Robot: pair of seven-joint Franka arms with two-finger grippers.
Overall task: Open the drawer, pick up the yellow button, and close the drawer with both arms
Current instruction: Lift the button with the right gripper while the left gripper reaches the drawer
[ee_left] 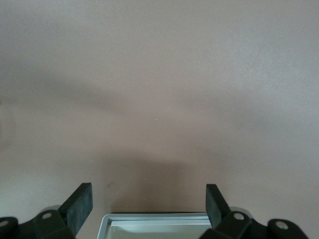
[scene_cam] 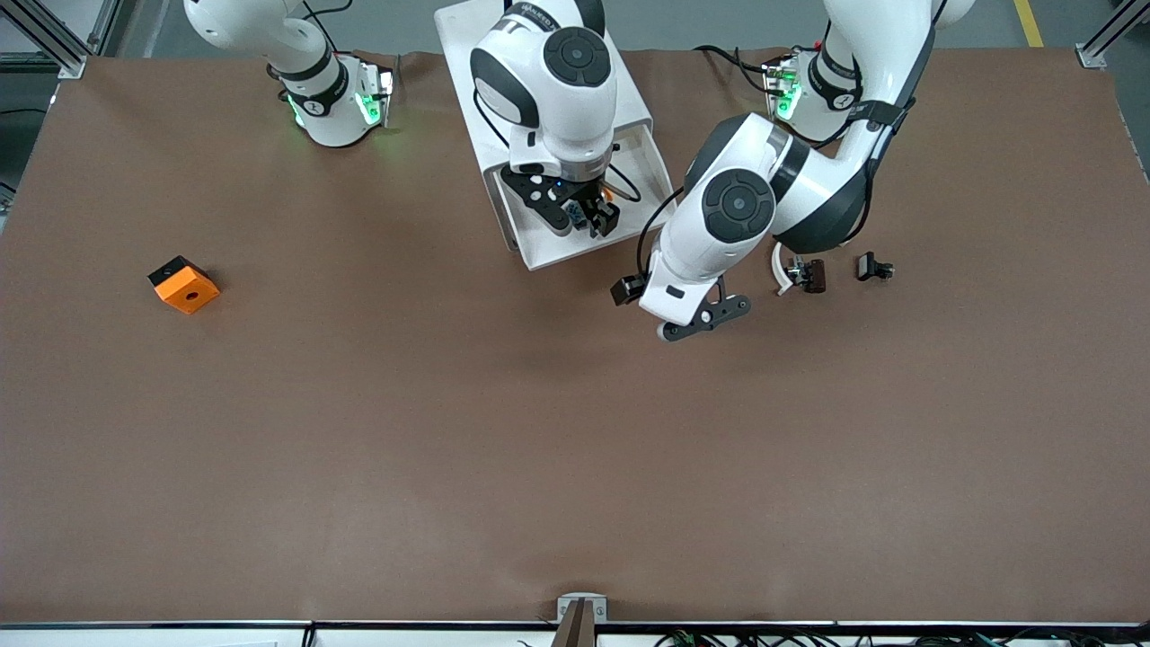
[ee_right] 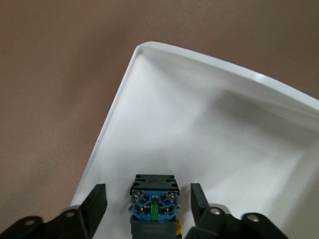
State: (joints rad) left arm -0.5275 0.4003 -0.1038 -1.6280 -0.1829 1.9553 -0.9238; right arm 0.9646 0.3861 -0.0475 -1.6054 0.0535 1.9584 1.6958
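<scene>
Brown table w/ open drawer [scene_cam: 653,160]: right gripper [ee_right: 148,198] half-open astride button [ee_right: 153,208], must pinch next; left gripper [ee_left: 149,204] waits wide open, empty.

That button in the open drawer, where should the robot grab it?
Grip the button by its two flat body sides, coming straight down from above. It sits in the open drawer, whose walls block any sideways approach. The right end effector already straddles it, a finger on each side with gaps left.
</scene>
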